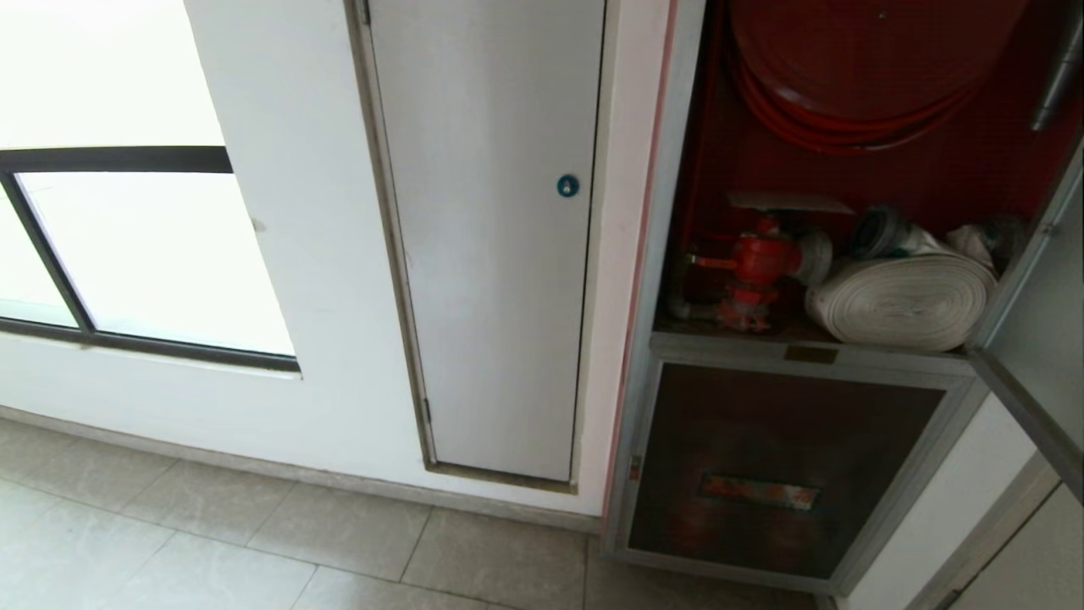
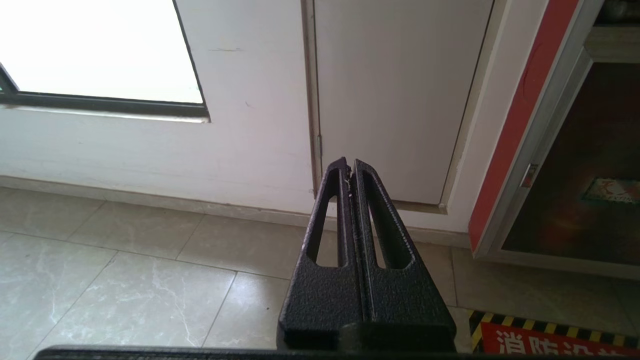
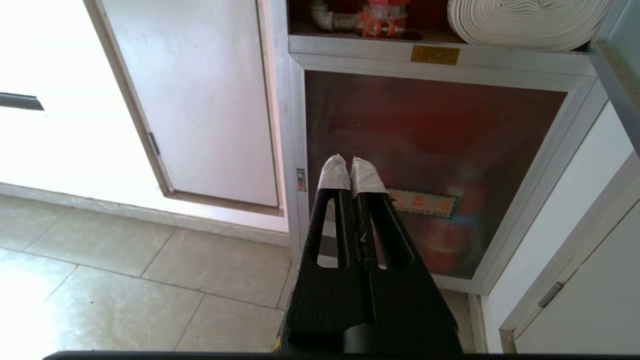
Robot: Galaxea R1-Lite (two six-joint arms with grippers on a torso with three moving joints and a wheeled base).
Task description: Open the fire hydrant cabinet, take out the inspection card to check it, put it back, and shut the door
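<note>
Standing before the opened fire hydrant cabinet [image 1: 847,212], both arms hanging idle.

Showing the door [image 1: 1037,339] swung out on the right, with red valve [image 1: 758,263] and rolled white hose [image 1: 902,301] on the shelf inside; a pale sheet [image 1: 792,202] above the valve possibly being the inspection card, lying flat, long side across. Sitting up and ahead of the right pincer [image 3: 350,167], the nearer one, pressed fully together, gripping nothing, pointing at the lower dark panel [image 3: 430,170]. Left pincer [image 2: 348,167] likewise clamped, empty, aiming at the plain grey door [image 2: 400,100].
</note>
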